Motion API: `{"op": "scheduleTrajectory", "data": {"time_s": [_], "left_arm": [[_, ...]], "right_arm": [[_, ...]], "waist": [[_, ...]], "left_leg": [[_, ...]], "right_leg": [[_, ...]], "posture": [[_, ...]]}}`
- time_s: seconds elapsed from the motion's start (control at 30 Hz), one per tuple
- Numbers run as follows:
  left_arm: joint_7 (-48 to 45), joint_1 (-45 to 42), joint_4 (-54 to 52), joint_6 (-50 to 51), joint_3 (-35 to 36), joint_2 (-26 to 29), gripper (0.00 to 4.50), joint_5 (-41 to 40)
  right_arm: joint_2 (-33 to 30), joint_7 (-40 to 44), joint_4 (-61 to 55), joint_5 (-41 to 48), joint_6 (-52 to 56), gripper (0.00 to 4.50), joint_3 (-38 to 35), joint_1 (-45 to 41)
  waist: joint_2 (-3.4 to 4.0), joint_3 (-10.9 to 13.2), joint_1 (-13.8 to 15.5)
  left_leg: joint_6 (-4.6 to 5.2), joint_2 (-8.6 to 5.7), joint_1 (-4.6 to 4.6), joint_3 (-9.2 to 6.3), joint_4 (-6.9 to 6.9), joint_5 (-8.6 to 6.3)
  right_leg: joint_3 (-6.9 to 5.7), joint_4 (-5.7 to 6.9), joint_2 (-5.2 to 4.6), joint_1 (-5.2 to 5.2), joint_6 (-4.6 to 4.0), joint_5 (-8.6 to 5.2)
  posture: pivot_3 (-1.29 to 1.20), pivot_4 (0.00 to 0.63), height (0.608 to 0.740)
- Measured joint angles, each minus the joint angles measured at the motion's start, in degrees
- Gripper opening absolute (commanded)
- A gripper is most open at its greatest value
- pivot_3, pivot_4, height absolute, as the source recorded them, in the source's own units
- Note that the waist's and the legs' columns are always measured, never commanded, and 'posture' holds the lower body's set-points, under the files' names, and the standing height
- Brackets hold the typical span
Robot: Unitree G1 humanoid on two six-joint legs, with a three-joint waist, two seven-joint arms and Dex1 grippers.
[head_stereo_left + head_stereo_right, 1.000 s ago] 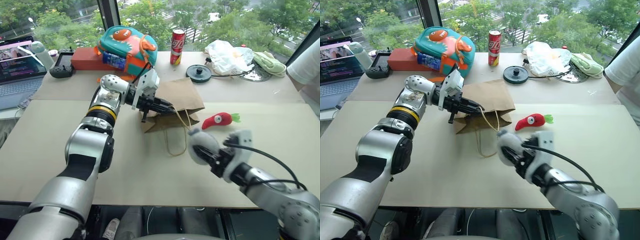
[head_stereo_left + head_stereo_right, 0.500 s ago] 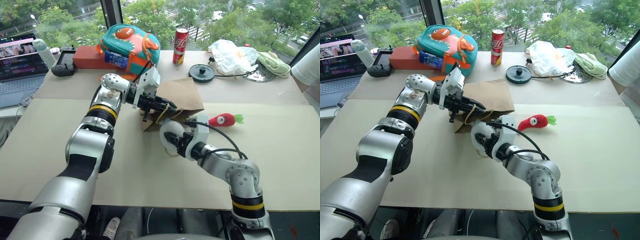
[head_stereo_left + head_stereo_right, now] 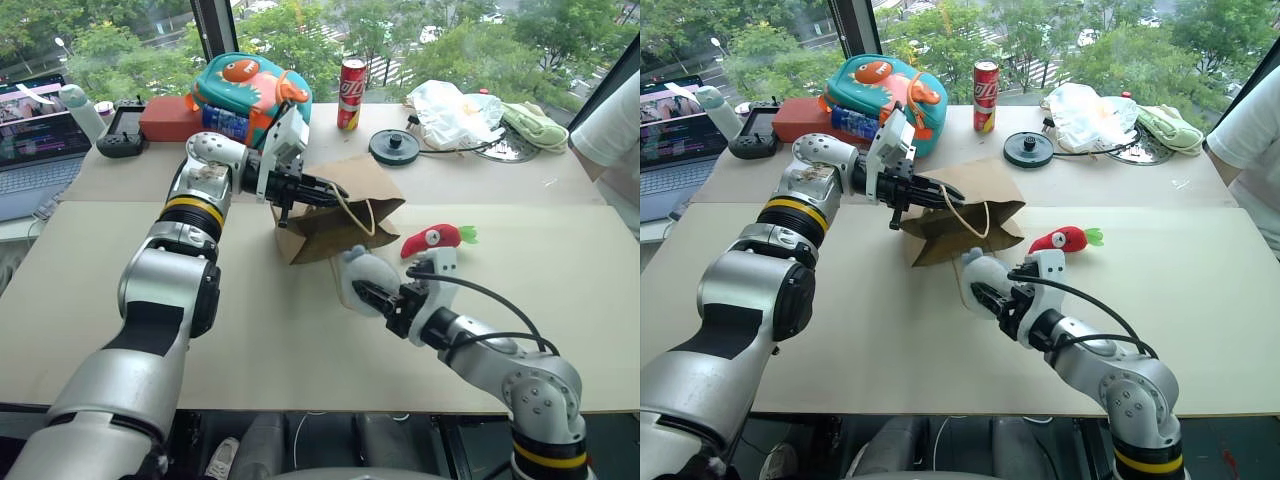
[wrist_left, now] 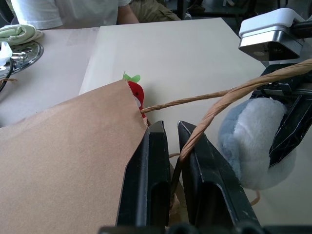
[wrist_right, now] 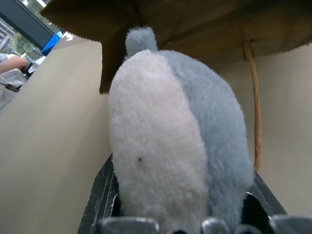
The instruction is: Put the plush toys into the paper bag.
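The brown paper bag [image 3: 345, 212] lies on its side mid-table, its mouth toward me. My left gripper [image 3: 333, 190] is shut on the bag's upper rim by a cord handle [image 4: 214, 109], holding the mouth up. My right gripper [image 3: 372, 288] is shut on the whitish-grey ball plush toy [image 3: 364, 270], just in front of the bag's mouth. In the right wrist view the ball [image 5: 170, 136] sits below the open mouth [image 5: 195, 29]. The red chili plush toy [image 3: 436, 237] lies on the table to the right of the bag.
Along the far edge stand a teal backpack [image 3: 250, 88], a red can [image 3: 352, 80], a black round lid [image 3: 395, 146], a white plastic bag [image 3: 455, 110] and a green cloth [image 3: 535, 124]. A laptop [image 3: 30, 135] sits at far left. A person's white sleeve [image 3: 612, 128] shows at right.
My left gripper has lifted the bag's rim, opening the mouth wider. My right gripper carried the ball from the bag's right to its mouth, then drew back a little.
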Motion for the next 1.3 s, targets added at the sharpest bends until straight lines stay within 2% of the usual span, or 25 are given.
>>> {"op": "scheduleTrajectory", "data": {"time_s": [0.17,0.4,0.63,0.93,1.03,1.3], "left_arm": [[-0.03,0.27,-0.83,0.89,-0.02,0.50,0.51,-0.15],[-0.05,0.46,-2.00,1.52,-0.01,0.03,0.51,-0.29],[0.70,1.17,-2.52,1.98,0.04,-0.35,0.51,-0.80],[0.22,1.23,-3.68,2.00,-0.39,-0.76,0.51,-2.24],[0.10,1.23,-3.69,1.99,-0.87,-0.79,0.51,-2.24],[-0.09,2.58,-3.66,2.00,-1.37,0.15,0.51,-2.17]], "right_arm": [[4.36,-3.40,6.27,-3.05,0.00,1.79,0.70,-5.15],[12.08,-4.90,19.46,-10.39,-0.47,1.79,3.30,-17.25],[21.56,-9.48,34.90,-15.95,-8.49,1.79,-4.08,-29.69],[22.12,-7.39,44.91,-12.64,-12.58,1.79,-8.18,-34.69],[22.10,-5.01,45.20,-14.97,-10.68,1.79,-2.49,-34.66],[22.13,-2.85,46.76,-18.03,-9.95,1.79,0.57,-34.55]], "waist": [[0.00,0.00,0.10],[0.01,0.00,0.07],[0.03,0.01,-0.09],[0.05,0.00,-1.18],[0.06,-0.01,-1.91],[0.06,-0.01,-2.75]], "left_leg": [[0.00,-0.02,-0.13,0.00,-0.01,0.00],[0.00,-0.02,-0.11,-0.02,-0.06,0.00],[0.00,-0.02,-0.11,-0.02,-0.17,0.00],[-0.03,-0.05,-0.18,0.02,-0.33,0.03],[-0.03,-0.02,-0.19,0.09,-0.40,0.03],[-0.04,-0.03,-0.21,0.04,-0.41,0.05]], "right_leg": [[0.00,0.10,-0.03,-0.07,-0.03,0.02],[-0.02,0.12,-0.02,-0.08,-0.03,0.02],[-0.02,0.37,-0.05,-0.28,-0.05,0.03],[-0.04,0.50,-0.11,-0.53,-0.07,0.04],[-0.03,0.59,-0.09,-0.76,-0.07,0.04],[-0.04,0.63,-0.09,-0.77,-0.07,0.04]], "posture": [[0.00,0.150,0.740],[0.00,0.150,0.740],[0.00,0.150,0.740],[0.00,0.150,0.740],[0.00,0.150,0.740],[0.00,0.150,0.740]]}}
